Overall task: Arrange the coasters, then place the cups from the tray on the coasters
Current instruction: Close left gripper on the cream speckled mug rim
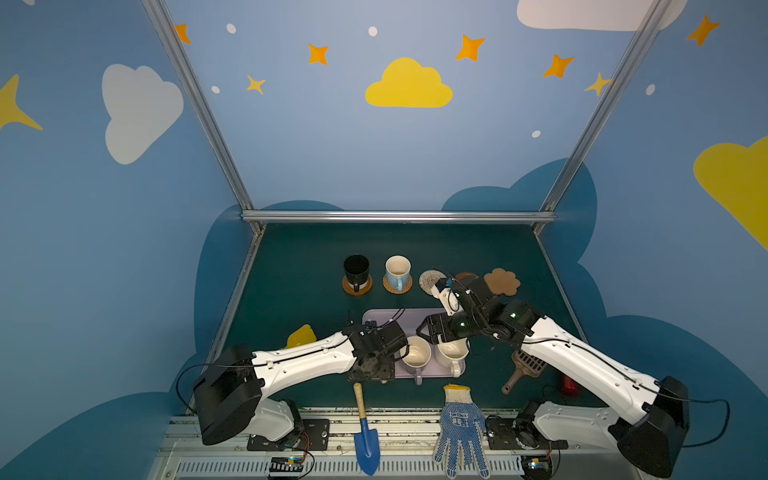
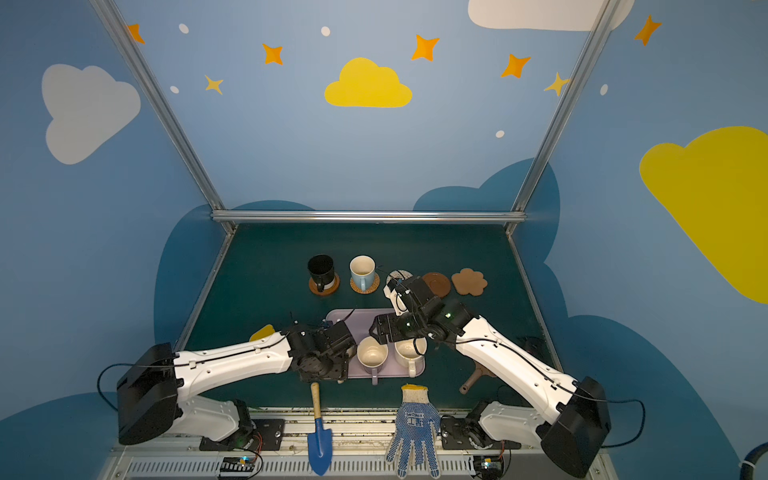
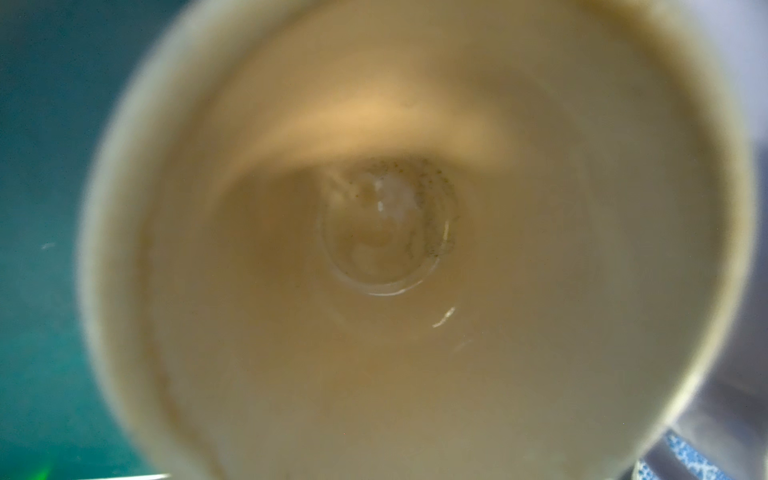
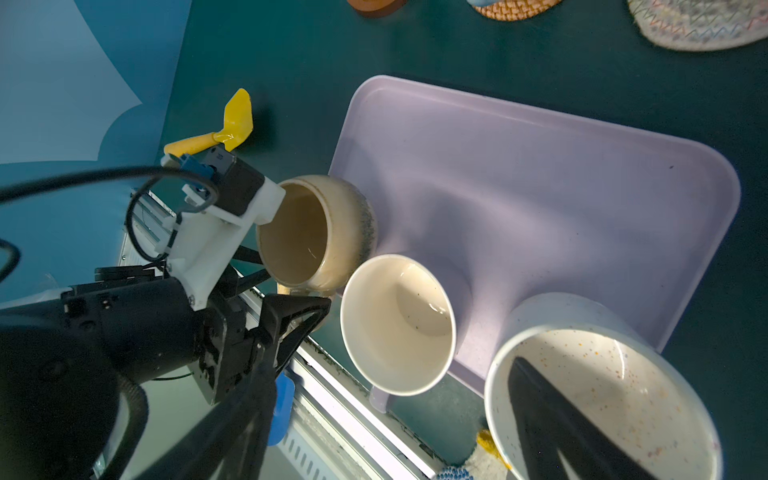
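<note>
A: We're over the tray (image 1: 388, 318) with both arms; the left gripper (image 4: 291, 286) is at the tan-yellow mug (image 4: 320, 232) on the tray's edge, camera peering straight down its mouth; whether the jaws have bitten, we cannot tell.

B: No; its fingers (image 4: 299, 316) are half hidden behind it. Our right gripper (image 1: 424, 332) stands wide and empty; one finger (image 4: 540, 415) hangs above the mouth of the speckled mug (image 1: 451, 353), set, we reckon, for a pinch on the rim.

A: At the back the black mug (image 1: 356, 268) sits on a brown disc (image 1: 347, 289), the blue mug (image 1: 397, 269) on the rattan mat (image 1: 406, 286); the spiral mat (image 1: 430, 281), the second disc (image 2: 436, 284) and the cloud mat (image 1: 502, 281) lie bare, waiting for these three.

B: Tight, though; the lavender mug (image 1: 417, 355) stands between our targets and the grippers crowd each other; the trowel (image 1: 365, 436), the glove (image 1: 459, 432) and the yellow scoop (image 1: 301, 336) lie outside the tray, off our line to the mats.
</note>
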You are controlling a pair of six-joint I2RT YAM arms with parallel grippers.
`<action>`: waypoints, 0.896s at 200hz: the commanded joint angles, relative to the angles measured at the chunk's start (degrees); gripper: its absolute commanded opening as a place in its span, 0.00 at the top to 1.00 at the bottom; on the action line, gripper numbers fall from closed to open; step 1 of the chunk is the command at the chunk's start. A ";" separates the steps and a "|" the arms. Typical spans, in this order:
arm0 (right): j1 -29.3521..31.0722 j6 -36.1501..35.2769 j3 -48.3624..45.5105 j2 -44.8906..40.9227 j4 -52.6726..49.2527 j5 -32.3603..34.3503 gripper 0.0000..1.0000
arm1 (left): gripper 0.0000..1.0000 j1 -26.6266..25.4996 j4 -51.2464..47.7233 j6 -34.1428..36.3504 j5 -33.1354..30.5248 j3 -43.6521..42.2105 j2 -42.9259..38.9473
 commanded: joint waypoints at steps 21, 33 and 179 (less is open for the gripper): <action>0.39 0.23 2.01 0.66 -0.70 -0.11 0.13 | 0.46 -0.25 -0.61 2.02 0.04 0.52 -0.17; 0.39 0.31 2.17 0.28 -0.78 -0.13 0.13 | 0.46 -0.25 -0.52 2.10 -0.05 0.48 -0.06; 0.56 2.87 -6.84 -5.83 8.98 -8.50 0.14 | 0.71 -0.34 -0.14 5.12 -1.60 0.53 2.84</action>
